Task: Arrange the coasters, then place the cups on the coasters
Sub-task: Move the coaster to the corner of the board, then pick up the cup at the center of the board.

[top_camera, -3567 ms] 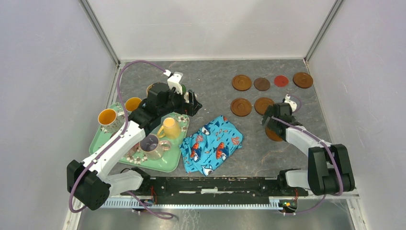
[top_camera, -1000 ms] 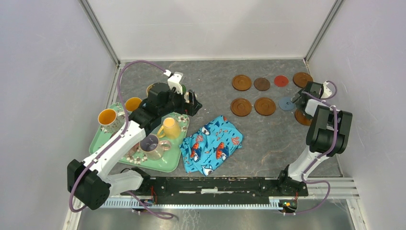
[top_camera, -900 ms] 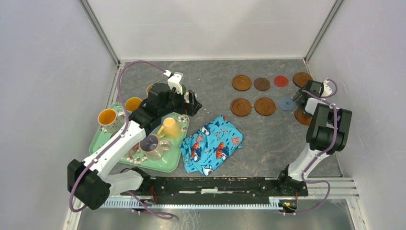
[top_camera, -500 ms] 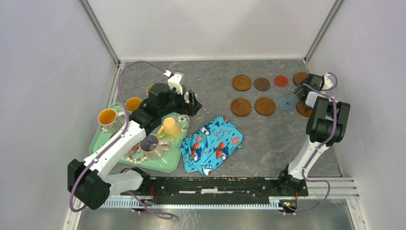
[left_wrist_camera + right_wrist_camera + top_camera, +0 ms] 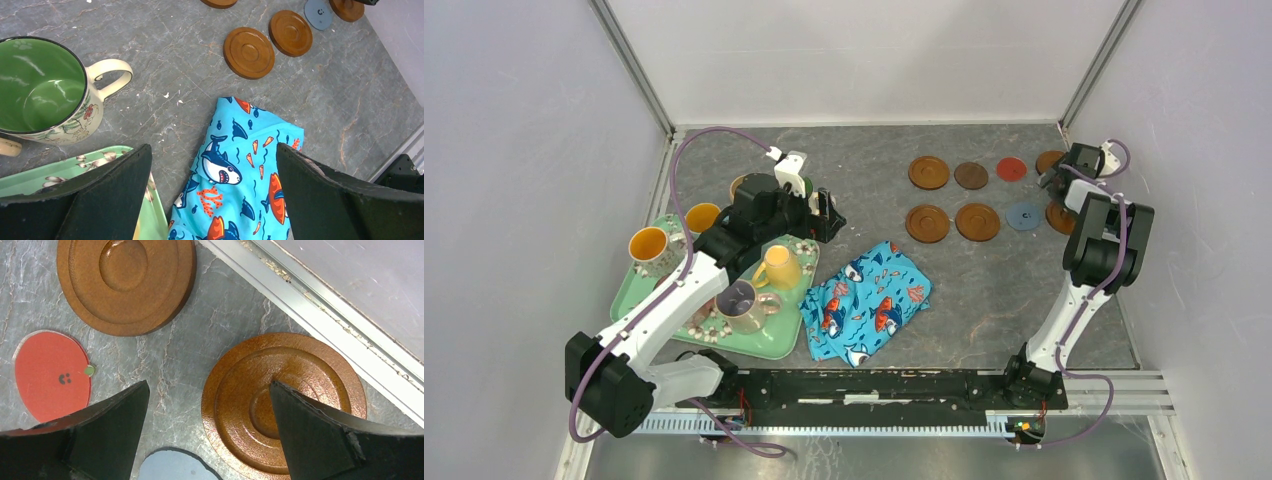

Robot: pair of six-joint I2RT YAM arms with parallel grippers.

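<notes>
**Both tools released, nothing held**

Right tool (image 5: 210, 432) is spread wide over a ringed brown coaster (image 5: 285, 405) by the right wall rail. Red coaster (image 5: 52, 375) and blue-grey coaster (image 5: 175, 467) lie near. Left tool (image 5: 212, 200) is open above the fish cloth (image 5: 240, 165). Green-lined cup (image 5: 42, 92) stands on the table (image 5: 175, 65), beside the tray (image 5: 60, 170).

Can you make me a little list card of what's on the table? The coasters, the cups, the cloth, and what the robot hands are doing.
coasters: eight, in two rows of four, far right, all bare
colours: six brown, one red coaster, one blue-grey coaster
cups: four show on the green tray; a green-inside cup stands beside it
cloth: blue fish print, crumpled, in the middle
left gripper: open, holding nothing
right gripper: open, holding nothing, over the far-right coasters
</notes>
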